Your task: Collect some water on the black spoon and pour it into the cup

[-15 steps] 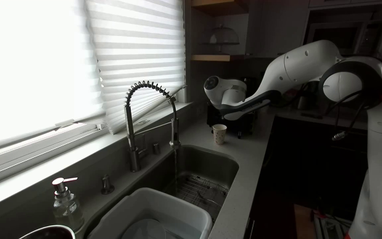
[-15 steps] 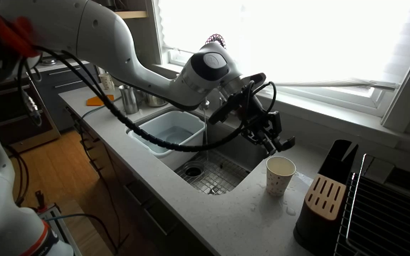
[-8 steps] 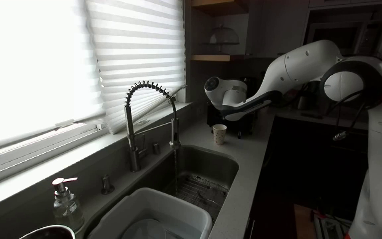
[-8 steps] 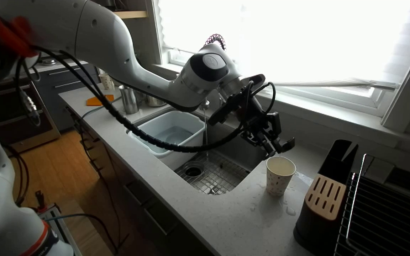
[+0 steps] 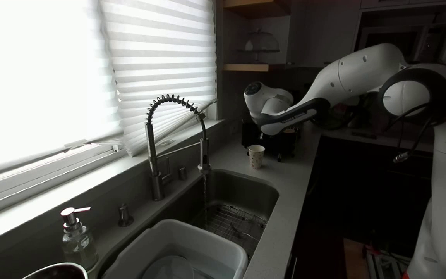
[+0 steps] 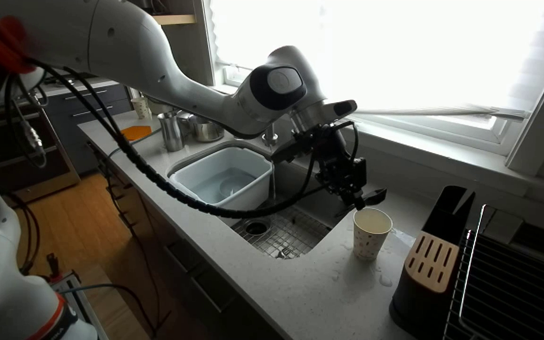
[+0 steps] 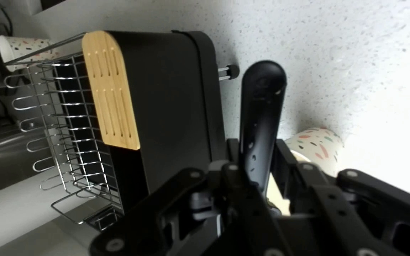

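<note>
Black spoon (image 7: pixel 263 110) held near the rim of the cup (image 6: pixel 369 240).
The spoon is gripped by the hand (image 7: pixel 257 151), closed to the spoon's width; the cup is stood upright on the counter (image 6: pixel 295 288).

In an exterior view, the window blinds (image 5: pixel 37 69) glare white; right of them, the cabinets (image 5: pixel 327 38) are deeply shadowed.
</note>
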Robot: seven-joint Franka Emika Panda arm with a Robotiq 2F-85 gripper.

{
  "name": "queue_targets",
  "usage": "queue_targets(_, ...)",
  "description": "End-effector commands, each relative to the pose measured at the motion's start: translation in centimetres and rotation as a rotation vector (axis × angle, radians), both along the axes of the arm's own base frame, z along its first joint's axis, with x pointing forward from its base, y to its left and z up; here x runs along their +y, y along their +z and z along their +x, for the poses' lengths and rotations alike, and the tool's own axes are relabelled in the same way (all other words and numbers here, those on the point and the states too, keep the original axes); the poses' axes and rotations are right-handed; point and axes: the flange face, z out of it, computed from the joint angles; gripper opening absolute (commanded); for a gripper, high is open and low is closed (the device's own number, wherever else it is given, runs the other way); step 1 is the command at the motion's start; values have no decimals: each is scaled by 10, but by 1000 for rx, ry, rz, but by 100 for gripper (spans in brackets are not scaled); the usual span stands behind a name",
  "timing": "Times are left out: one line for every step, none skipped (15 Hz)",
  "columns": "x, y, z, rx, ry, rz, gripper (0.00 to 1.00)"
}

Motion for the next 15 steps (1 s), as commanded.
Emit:
queue_targets(-4,3,-15,-79,-89,102,6)
queue_targets(-5,5,-18,-104,-120,137,6)
queue_targets(-7,5,-21,-131,-160,170,6)
queue_targets(-9,5,-24,-154,-194,201,6)
queue_targets(-11,5,-27,-182,-227,229,6)
queue_targets(-13,5,-30,-208,-259,260,6)
queue_targets(-15,5,-33,-236,-291,289,6)
queue_targets(-16,4,-36,-261,-321,319,6)
queue_targets(-17,2,-38,-282,-348,342,6)
queue_targets(-19,0,-43,-300,-378,368,6)
queue_targets(-21,-4,-46,-319,-399,385,6)
queue_targets(-22,-8,-51,-329,-432,404,6)
queue_targets(-24,-13,-57,-339,-462,422,6)
queue_targets(-26,-19,-61,-349,-484,432,6)
queue_targets(-28,-23,-66,-357,-508,445,6)
